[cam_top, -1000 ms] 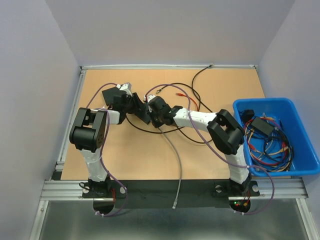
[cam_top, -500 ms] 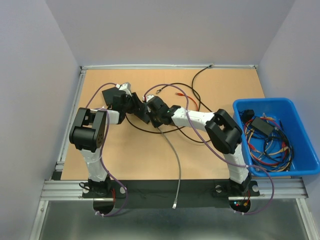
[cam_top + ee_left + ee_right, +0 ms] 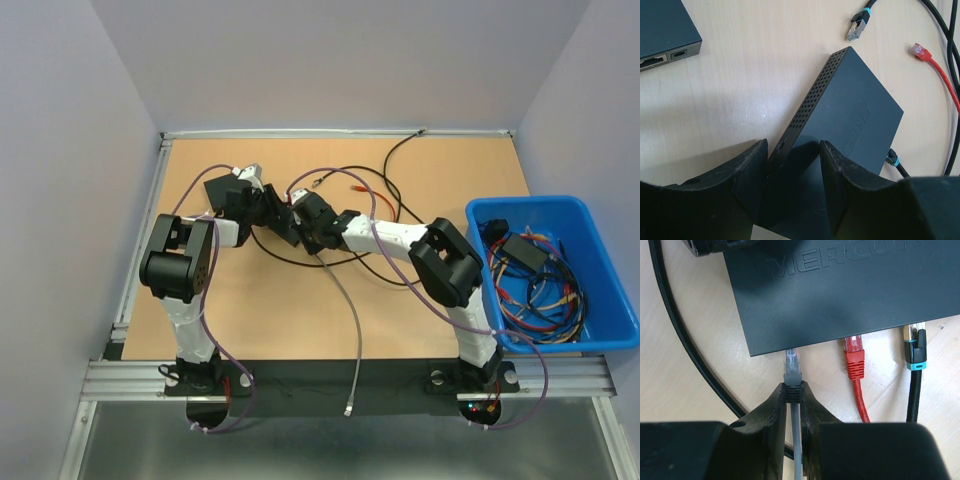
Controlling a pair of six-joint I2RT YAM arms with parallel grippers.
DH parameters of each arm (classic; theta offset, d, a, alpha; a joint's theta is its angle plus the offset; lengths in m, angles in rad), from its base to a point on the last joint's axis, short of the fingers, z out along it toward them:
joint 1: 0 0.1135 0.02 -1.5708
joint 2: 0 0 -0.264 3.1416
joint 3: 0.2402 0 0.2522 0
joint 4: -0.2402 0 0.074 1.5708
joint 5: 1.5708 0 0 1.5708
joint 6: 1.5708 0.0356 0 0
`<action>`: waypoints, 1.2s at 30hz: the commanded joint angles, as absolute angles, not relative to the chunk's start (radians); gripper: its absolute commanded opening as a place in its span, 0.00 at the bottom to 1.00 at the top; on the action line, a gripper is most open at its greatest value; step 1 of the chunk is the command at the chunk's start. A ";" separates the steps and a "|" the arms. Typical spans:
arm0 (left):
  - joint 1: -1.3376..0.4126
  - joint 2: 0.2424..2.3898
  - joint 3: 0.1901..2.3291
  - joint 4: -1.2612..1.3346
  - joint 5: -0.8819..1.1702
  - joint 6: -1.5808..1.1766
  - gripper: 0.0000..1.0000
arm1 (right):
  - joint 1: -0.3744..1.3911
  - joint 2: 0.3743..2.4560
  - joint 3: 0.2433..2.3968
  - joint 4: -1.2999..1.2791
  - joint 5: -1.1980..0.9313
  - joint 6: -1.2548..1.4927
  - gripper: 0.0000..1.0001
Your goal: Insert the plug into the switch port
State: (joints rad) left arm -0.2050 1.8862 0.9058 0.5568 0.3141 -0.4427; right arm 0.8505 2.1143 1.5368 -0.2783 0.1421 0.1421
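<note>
The black switch lies flat on the table, also seen in the left wrist view. My right gripper is shut on the boot of the grey plug. The plug's clear tip meets the switch's front edge at a port; how deep it sits is hidden. A red plug and a black plug with a teal band sit in ports to its right. My left gripper is shut on the switch's near corner. In the top view both grippers meet at the switch.
A second black device lies at the far left. A loose teal-banded plug and a loose red plug lie beyond the switch. Black cables loop around it. The grey cable trails off the front edge. A blue bin of cables stands right.
The right arm has edged slightly left toward the switch with the grey plug in its grip. The left arm and the switch have not moved.
</note>
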 commanded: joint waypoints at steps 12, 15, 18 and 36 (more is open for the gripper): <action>-0.222 1.908 0.922 0.485 0.385 -0.448 0.56 | 0.847 2.043 1.582 -0.130 0.218 0.135 0.00; -0.222 1.907 0.923 0.483 0.385 -0.446 0.56 | 0.845 2.037 1.574 -0.121 0.222 0.141 0.00; -0.222 1.907 0.922 0.483 0.387 -0.445 0.56 | 0.845 2.031 1.565 -0.114 0.222 0.144 0.00; -0.222 1.913 0.927 0.469 0.405 -0.436 0.56 | 0.847 2.013 1.453 -0.008 0.167 0.135 0.01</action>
